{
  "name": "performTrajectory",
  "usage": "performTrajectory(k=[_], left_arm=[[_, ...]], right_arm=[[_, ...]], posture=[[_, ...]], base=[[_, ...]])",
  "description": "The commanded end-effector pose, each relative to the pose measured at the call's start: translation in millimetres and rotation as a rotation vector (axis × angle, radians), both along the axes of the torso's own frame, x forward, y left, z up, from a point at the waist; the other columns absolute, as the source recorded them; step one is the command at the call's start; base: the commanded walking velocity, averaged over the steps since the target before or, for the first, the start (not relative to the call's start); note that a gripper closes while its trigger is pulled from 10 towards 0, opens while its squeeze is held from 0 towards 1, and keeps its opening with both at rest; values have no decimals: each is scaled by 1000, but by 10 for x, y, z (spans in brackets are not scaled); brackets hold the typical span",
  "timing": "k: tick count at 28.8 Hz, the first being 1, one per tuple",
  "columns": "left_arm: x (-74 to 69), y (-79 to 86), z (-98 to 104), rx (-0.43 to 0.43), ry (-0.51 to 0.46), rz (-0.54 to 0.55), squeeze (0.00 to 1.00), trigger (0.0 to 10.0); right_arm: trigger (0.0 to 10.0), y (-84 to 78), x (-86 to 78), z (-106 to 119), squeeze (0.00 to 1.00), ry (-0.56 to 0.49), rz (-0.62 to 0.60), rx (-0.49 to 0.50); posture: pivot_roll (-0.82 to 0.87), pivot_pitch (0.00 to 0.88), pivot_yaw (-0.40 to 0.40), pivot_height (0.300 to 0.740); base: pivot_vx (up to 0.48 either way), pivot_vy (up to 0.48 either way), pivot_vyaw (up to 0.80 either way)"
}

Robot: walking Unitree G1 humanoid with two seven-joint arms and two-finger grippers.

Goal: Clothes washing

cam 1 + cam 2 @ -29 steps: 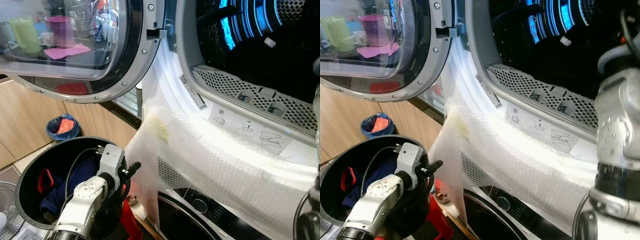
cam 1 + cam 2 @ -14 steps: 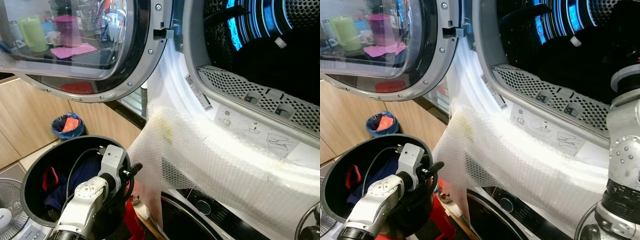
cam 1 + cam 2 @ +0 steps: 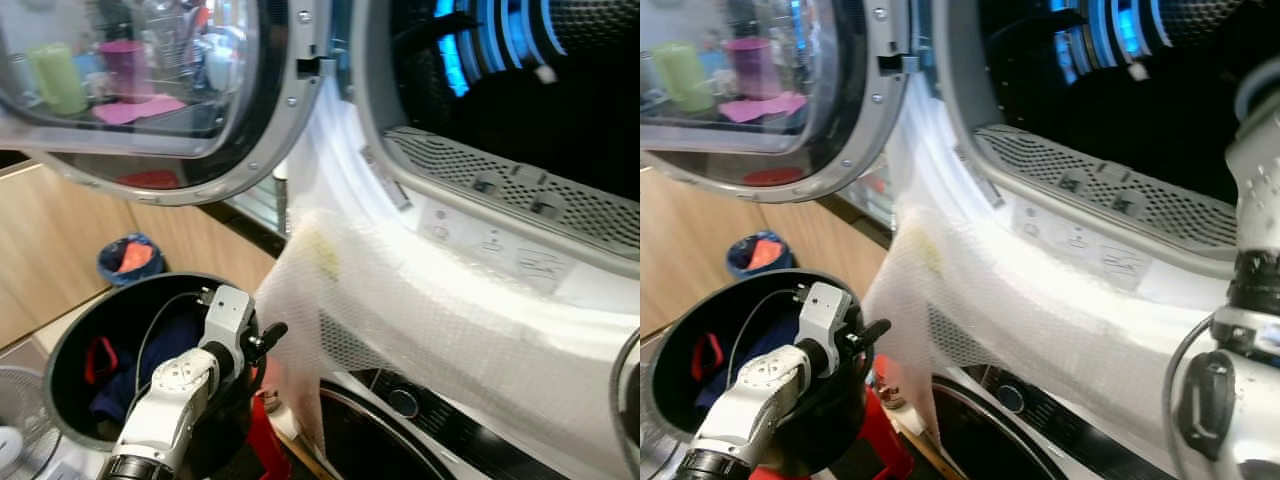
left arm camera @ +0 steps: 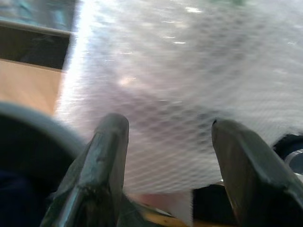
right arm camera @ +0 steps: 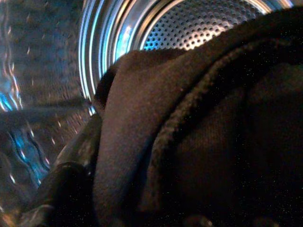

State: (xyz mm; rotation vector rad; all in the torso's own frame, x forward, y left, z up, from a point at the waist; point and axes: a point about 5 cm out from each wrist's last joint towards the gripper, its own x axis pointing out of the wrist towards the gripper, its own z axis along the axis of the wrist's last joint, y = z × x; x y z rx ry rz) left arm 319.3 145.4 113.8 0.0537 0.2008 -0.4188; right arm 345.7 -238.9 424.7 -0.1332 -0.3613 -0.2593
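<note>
**Dark garment at the drum**

We saw a dark, ribbed-edge garment (image 5: 199,132) draped over the right gripper (image 5: 71,175) inside the steel drum (image 5: 189,28); finger state: cannot tell. Left gripper (image 4: 168,156) hung over the black bin (image 3: 110,310) rim, fingers (image 4: 106,156) spread and empty, bubble wrap (image 3: 420,310) just beyond. Door (image 3: 150,100) stood wide open.
</note>
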Motion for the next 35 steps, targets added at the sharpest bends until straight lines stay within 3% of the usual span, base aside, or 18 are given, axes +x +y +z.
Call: performTrajectory(k=[1,7,11,16,23,27,28,32,35], left_arm=[[-12,-27,5,0,9,-14,0,10000],[-9,-61,-5,-4,16,-25,0,10000],[-9,-50,-16,-4,19,-22,0,10000],[-13,-36,-28,-9,25,-6,0,10000],[-11,-68,-30,-17,26,-13,0,10000],[-3,-78,-21,-21,24,-17,0,10000],[-1,-78,-21,-22,24,-18,0,10000],[4,-78,-17,-22,24,-18,0,10000],[1,-75,-13,-24,24,-18,0,10000]], right_arm=[[10000,42,-108,50,0,18,-18,-37],[10000,6,-255,-148,0,100,-45,-55],[10000,7,-339,-302,0,135,-41,49],[10000,194,-488,-618,0,208,7,159],[10000,358,-589,-940,0,303,21,208],[10000,531,-691,-1098,0,383,105,174],[10000,582,-741,-1138,0,403,153,126],[10000,651,-824,-1153,0,407,233,78],[10000,696,-953,-1087,0,376,307,-12]], posture=[[102,70,-28,740],[80,70,-35,740],[75,69,-45,740],[72,69,-53,740],[66,65,-58,740],[65,66,-57,740],[62,69,-56,740],[63,70,-55,740],[63,70,-53,740]], base=[[0,0,0],[0,0,0],[0,0,0],[0,0,0],[0,0,0],[0,0,0],[0,0,0],[0,0,0],[0,0,0]])
